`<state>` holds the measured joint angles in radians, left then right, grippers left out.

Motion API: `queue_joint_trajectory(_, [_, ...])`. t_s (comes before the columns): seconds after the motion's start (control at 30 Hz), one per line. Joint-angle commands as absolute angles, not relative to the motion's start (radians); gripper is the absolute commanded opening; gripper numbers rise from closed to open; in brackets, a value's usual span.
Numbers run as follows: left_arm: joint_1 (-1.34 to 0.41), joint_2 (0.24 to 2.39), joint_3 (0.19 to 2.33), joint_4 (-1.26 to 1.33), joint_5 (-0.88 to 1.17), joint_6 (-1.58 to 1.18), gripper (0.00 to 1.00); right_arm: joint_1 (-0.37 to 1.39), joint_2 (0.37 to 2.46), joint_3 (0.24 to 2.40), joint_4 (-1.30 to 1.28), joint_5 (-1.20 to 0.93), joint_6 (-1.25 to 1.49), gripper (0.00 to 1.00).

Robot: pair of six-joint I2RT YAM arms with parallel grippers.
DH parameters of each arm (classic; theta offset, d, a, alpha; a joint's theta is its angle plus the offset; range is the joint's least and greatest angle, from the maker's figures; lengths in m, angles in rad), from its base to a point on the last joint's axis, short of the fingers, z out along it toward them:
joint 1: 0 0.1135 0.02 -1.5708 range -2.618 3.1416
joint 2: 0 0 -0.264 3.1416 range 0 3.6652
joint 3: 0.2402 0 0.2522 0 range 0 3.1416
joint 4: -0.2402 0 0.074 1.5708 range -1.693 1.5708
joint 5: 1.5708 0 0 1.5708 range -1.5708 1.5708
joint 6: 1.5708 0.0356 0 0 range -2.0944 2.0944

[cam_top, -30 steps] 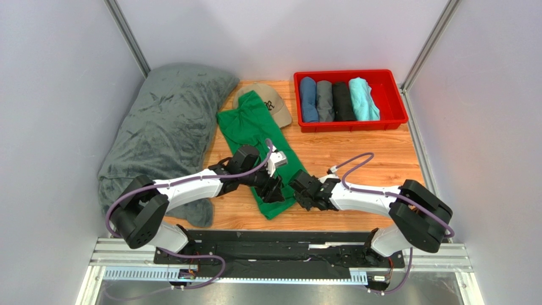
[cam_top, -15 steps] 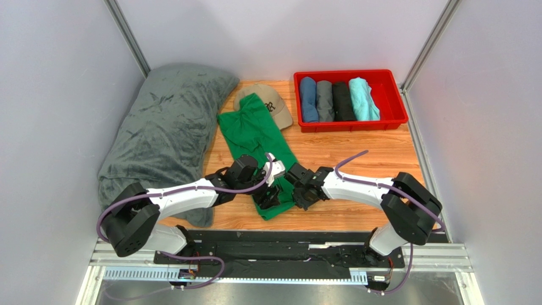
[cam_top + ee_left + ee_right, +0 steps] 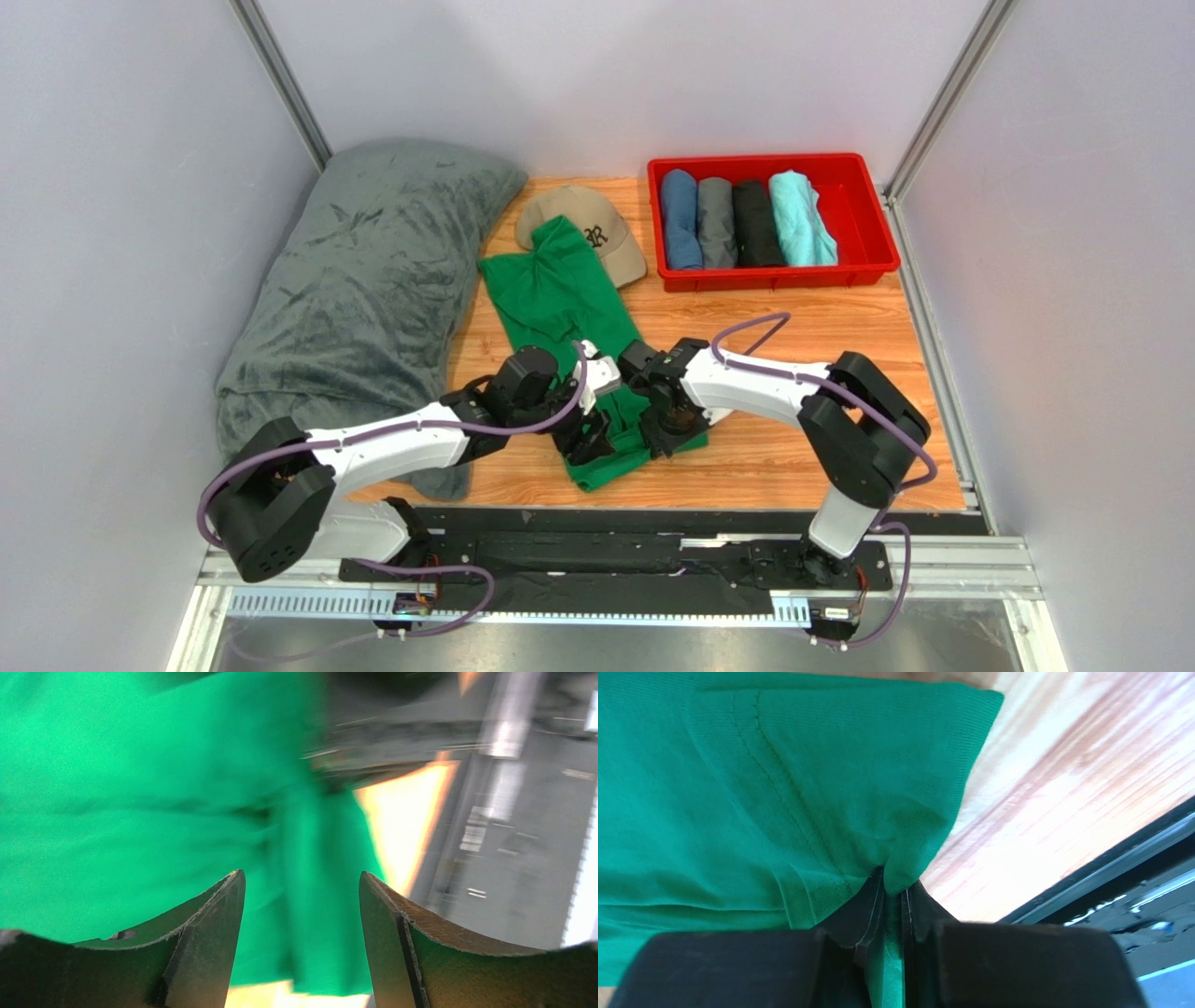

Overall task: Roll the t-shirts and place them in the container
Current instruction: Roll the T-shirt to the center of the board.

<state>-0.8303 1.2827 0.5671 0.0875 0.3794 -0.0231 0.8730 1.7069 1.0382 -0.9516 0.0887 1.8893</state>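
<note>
Pinches tee [image 3: 554, 287] hem at 6 o'clock in right gripper [image 3: 892, 882], left gripper [image 3: 302, 877] gaping empty; risks lopsided roll from one-sided pull.

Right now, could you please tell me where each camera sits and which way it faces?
Top external: fixed above and behind the bases, looking down on the wooden table; the left arm and right arm meet over the emerald-green cotton t-shirt.
Left wrist: on the left arm, looking past the left fingers, parted, at blurred green cloth.
Right wrist: on the right arm, looking down the right fingers, pinched on the shirt's edge.
Shared: all three show that green shirt.
</note>
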Motion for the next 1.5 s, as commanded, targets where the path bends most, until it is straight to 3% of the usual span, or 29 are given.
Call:
queue_joint_trajectory(0.0, [-0.773, 1.262, 0.678, 0.056, 0.615, 0.064, 0.66, 0.854, 1.756, 1.109, -0.994, 0.086, 1.887, 0.00])
queue_joint_trajectory(0.1, [-0.742, 1.243, 0.715, -0.057, 0.696, 0.133, 0.60, 0.848, 1.779, 1.144, -1.032, 0.084, 1.878, 0.02])
queue_joint_trajectory(0.23, [-0.742, 1.148, 0.684, -0.097, 0.721, 0.170, 0.59, 0.833, 1.819, 1.190, -1.045, 0.075, 1.850, 0.17])
queue_joint_trajectory(0.33, [-0.742, 1.111, 0.683, -0.149, 0.729, 0.224, 0.58, 0.828, 1.842, 1.233, -1.084, 0.063, 1.836, 0.23])
queue_joint_trajectory(0.47, [-0.745, 1.082, 0.683, -0.218, 0.739, 0.311, 0.55, 0.810, 1.864, 1.246, -1.106, 0.025, 1.832, 0.25])
queue_joint_trajectory(0.7, [-0.842, 1.086, 0.649, -0.219, 0.574, 0.419, 0.54, 0.790, 1.910, 1.275, -1.126, -0.060, 1.838, 0.21])
queue_joint_trajectory(0.87, [-0.910, 1.172, 0.675, -0.184, 0.480, 0.381, 0.54, 0.773, 1.947, 1.308, -1.161, -0.101, 1.813, 0.01])
queue_joint_trajectory(1.17, [-0.934, 1.334, 0.664, -0.045, 0.373, 0.258, 0.68, 0.738, 2.006, 1.327, -1.192, -0.153, 1.721, 0.00])
queue_joint_trajectory(1.3, [-0.934, 1.399, 0.664, -0.008, 0.368, 0.215, 0.69, 0.735, 2.017, 1.341, -1.206, -0.147, 1.703, 0.00])
queue_joint_trajectory(1.43, [-0.936, 1.387, 0.640, 0.034, 0.380, 0.189, 0.48, 0.735, 2.010, 1.342, -1.198, -0.132, 1.698, 0.00])
queue_joint_trajectory(1.47, [-0.933, 1.376, 0.632, 0.035, 0.397, 0.187, 0.36, 0.732, 2.010, 1.344, -1.197, -0.129, 1.695, 0.00])
